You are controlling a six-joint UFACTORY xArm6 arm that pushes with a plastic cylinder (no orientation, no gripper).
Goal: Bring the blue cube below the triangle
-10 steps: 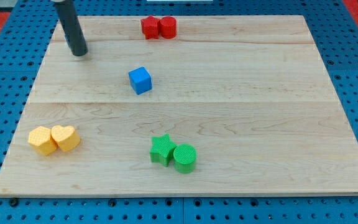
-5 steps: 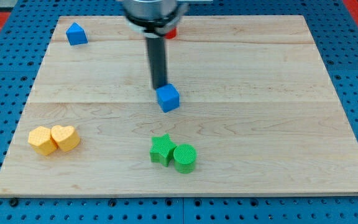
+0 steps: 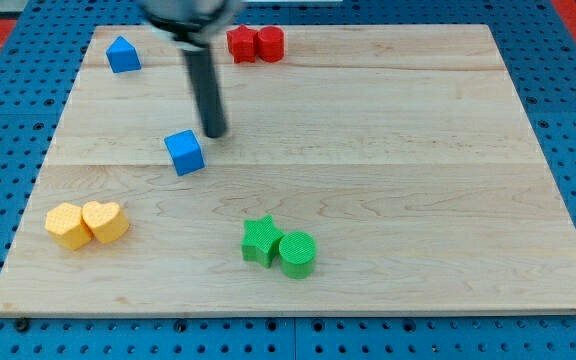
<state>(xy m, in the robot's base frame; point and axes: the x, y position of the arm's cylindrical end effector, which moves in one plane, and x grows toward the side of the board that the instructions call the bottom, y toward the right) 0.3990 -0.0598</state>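
The blue cube [image 3: 185, 152] sits left of the board's middle. The blue triangle [image 3: 121, 54] stands near the board's top left corner, well above and to the left of the cube. My tip [image 3: 215, 133] rests on the board just right of and slightly above the cube, close to its upper right corner. The dark rod rises from it toward the view's top.
Two red blocks [image 3: 255, 44] stand together at the top middle. A yellow pair, one a heart [image 3: 88, 223], lies at the lower left. A green star [image 3: 261, 240] and green cylinder [image 3: 297, 254] sit at the bottom middle. The wooden board [image 3: 418, 180] lies on a blue pegboard.
The blue cube has moved left from the board's middle. My tip has shifted left with it and now stands on the cube's right side instead of above it.
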